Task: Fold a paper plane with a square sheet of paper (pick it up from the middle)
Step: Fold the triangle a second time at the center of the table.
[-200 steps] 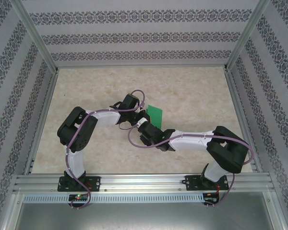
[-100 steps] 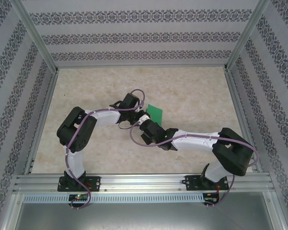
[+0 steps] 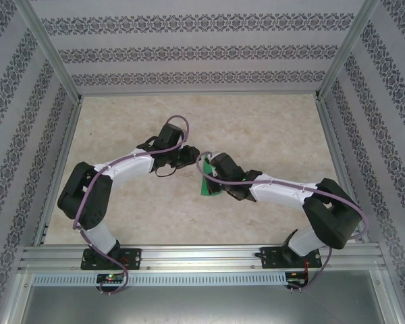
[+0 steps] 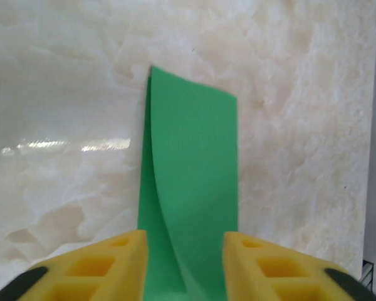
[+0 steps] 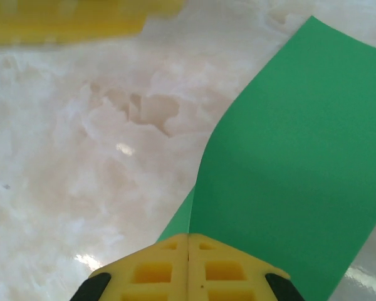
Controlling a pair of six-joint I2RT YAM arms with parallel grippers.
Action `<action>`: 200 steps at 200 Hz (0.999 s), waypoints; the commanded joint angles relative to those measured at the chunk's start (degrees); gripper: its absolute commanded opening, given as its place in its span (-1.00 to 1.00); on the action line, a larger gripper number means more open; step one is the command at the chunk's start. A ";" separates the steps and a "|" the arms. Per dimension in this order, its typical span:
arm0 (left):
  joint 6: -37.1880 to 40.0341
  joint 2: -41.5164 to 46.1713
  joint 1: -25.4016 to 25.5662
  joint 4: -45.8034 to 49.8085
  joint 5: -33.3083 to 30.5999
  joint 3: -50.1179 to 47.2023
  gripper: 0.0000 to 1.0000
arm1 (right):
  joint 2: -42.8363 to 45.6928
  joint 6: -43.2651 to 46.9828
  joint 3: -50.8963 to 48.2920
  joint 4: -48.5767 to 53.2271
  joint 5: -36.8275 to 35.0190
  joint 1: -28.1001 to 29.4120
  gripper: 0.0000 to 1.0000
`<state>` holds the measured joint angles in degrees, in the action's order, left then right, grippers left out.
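The square sheet of paper (image 3: 208,187) is bright green and bent over into two layers. It hangs below my right gripper (image 3: 208,175) near the middle of the table. In the right wrist view the right gripper (image 5: 188,238) has its yellow fingers pressed together, and the sheet (image 5: 288,175) comes out of the seam between them. My left gripper (image 3: 191,156) sits just left of the right one. In the left wrist view the left gripper (image 4: 185,241) has its fingers apart, and the folded sheet (image 4: 194,157) runs away between them over the table.
The marbled tabletop (image 3: 270,128) is bounded by aluminium rails and patterned walls (image 3: 202,54) at the back and both sides. A blurred yellow finger (image 5: 69,15) of the left gripper lies at the top of the right wrist view.
The right gripper has shut on the green sheet and drawn it toward the near edge. The left gripper has opened and its arm has swung left and back.
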<state>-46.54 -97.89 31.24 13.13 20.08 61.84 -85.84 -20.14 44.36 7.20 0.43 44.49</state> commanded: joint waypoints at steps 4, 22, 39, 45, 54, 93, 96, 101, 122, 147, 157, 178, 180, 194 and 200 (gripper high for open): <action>1.37 -0.95 0.47 -1.33 1.84 -1.14 -0.41 | 1.62 -3.66 -2.26 -3.60 12.45 -4.14 -1.00; 2.27 -1.59 1.22 -1.52 2.87 -1.03 -0.50 | 1.65 -3.73 -3.23 -4.89 17.30 -6.49 -1.00; 2.99 -2.33 2.32 -0.44 3.04 -0.36 -0.54 | 1.47 -2.84 -3.10 -3.52 18.49 -8.40 -1.00; 3.02 -2.67 2.61 -0.36 3.28 -0.24 -0.56 | 1.36 -2.55 -3.14 -3.27 19.35 -9.01 -1.00; 3.15 -3.29 3.06 -0.31 3.96 -0.06 -0.58 | 1.25 -2.32 -3.36 -2.81 20.08 -10.01 -1.00; 3.71 -5.18 5.36 -0.10 4.55 0.33 -0.63 | 0.41 -0.63 -3.85 -1.20 22.82 -13.82 -1.00; 3.73 -5.25 5.47 0.01 4.48 0.44 -0.63 | 0.29 -0.53 -3.78 -0.94 22.86 -14.09 -1.00; 3.97 -5.43 5.70 0.21 4.32 0.59 -0.64 | 0.07 -0.29 -3.75 -0.63 23.02 -14.54 -1.00; 4.55 -6.27 6.18 1.22 4.08 1.49 -0.65 | -1.42 0.11 -3.62 -0.48 24.73 -16.15 -1.00; 4.77 -6.94 6.47 1.43 3.91 1.79 -0.66 | -3.57 1.01 -2.43 0.02 25.35 -17.15 -1.00; 4.87 -7.13 6.57 1.71 3.88 1.96 -0.66 | -4.37 1.39 -1.87 0.45 25.58 -17.70 -1.00; 5.16 -7.44 6.65 2.01 3.80 2.24 -0.65 | -5.98 1.97 -1.12 -0.24 26.46 -18.46 -1.00; 5.15 -7.46 6.71 1.97 3.76 2.23 -0.65 | -6.17 2.06 -0.88 -0.08 26.60 -18.54 -1.00; 5.21 -7.81 6.78 2.02 4.05 2.70 -0.66 | -7.45 3.21 0.57 1.44 27.25 -18.82 -1.00; 5.32 -7.96 6.75 2.16 4.17 2.96 -0.65 | -8.15 3.86 1.23 2.49 27.11 -18.94 -1.00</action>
<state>-42.85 -104.73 37.06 14.04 23.68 62.33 -91.98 -19.33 42.26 7.92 25.45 26.41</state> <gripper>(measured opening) 0.172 0.048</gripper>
